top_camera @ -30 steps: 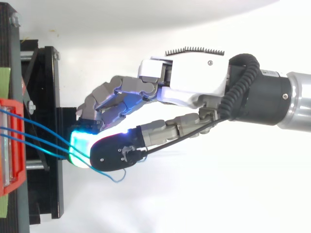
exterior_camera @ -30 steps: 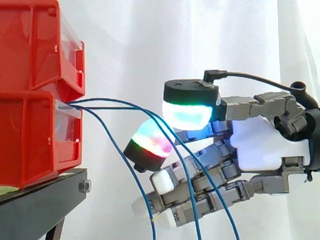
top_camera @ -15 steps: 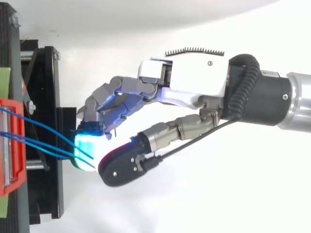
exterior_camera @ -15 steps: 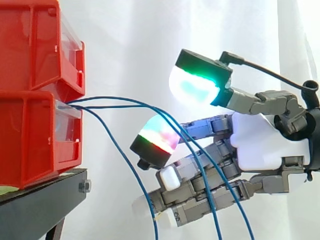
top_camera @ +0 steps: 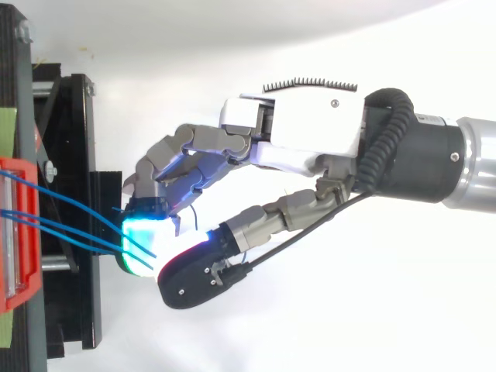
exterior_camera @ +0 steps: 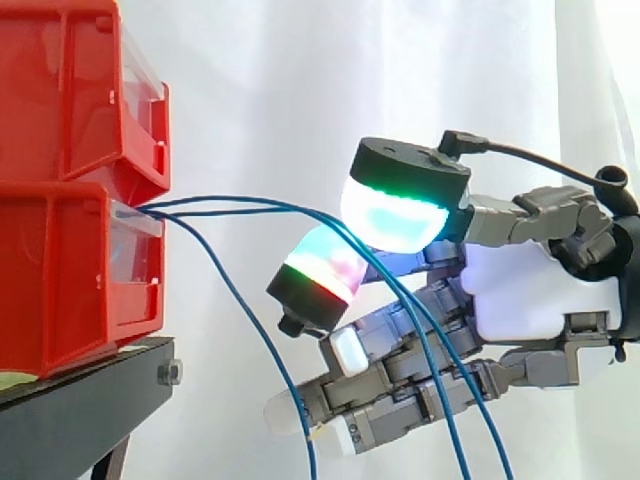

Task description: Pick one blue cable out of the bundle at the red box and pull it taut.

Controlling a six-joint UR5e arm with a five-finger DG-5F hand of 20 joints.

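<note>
Thin, glossy blue cables (exterior_camera: pixel 240 200) arc from the hard red plastic box (exterior_camera: pixel 60 270) ahead of the hand (exterior_camera: pixel 520 290) and sag across its front. Whether it grips one, I cannot tell.

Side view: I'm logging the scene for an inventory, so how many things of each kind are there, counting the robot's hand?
Blue cables: 3
Red bins: 2
Black stand: 1
Hand: 1
Total: 7
</note>
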